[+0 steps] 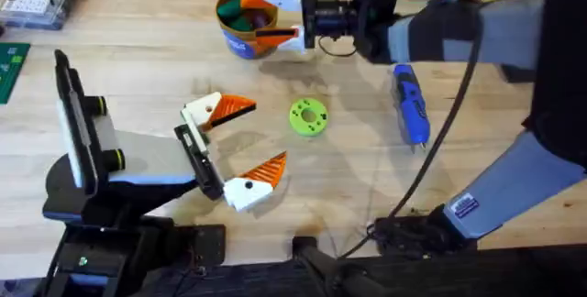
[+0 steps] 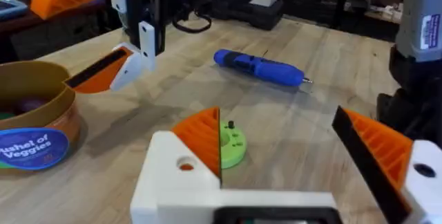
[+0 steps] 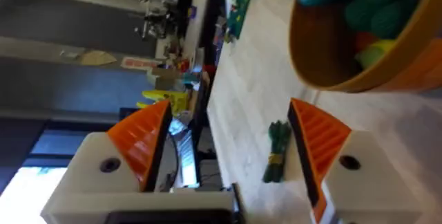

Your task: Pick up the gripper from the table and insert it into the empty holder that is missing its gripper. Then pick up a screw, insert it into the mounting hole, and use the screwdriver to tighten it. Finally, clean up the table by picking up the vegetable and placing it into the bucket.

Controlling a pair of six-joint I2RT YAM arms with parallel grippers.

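The right tool (image 1: pixel 275 11) hangs over the bucket (image 1: pixel 240 24) at the far side of the desk (image 1: pixel 138 77), its two orange-padded fingers spread wide and holding nothing. The right wrist view shows the same fingers (image 3: pixel 141 137) parted, with the bucket's orange-brown rim (image 3: pixel 324 72) beyond them and green and orange vegetable pieces (image 3: pixel 366 13) lying inside. Nearer the middle of the desk, a green disc (image 1: pixel 307 117) sits between the bucket and the robot. The blue screwdriver (image 1: pixel 410 104) lies flat to the right of the disc, well apart from it, tip toward the robot.

Left of the disc hangs the left tool, a cream-white block with an orange finger (image 1: pixel 234 107) pointing toward the disc, joined to a black bracket (image 1: pixel 197 155) that runs back toward the left arm. At the bracket's near end a second orange finger on a white base, part of the same tool, hangs above the desk.

In the left wrist view the left tool (image 2: pixel 297 155) also stands open and empty, its fingers (image 2: pixel 200 141) wide apart, with the disc (image 2: pixel 231 144) just beyond them and the screwdriver (image 2: pixel 259 67) farther off. The bucket (image 2: pixel 34 134) shows there with its blue label, the right tool (image 2: pixel 103 30) above it.
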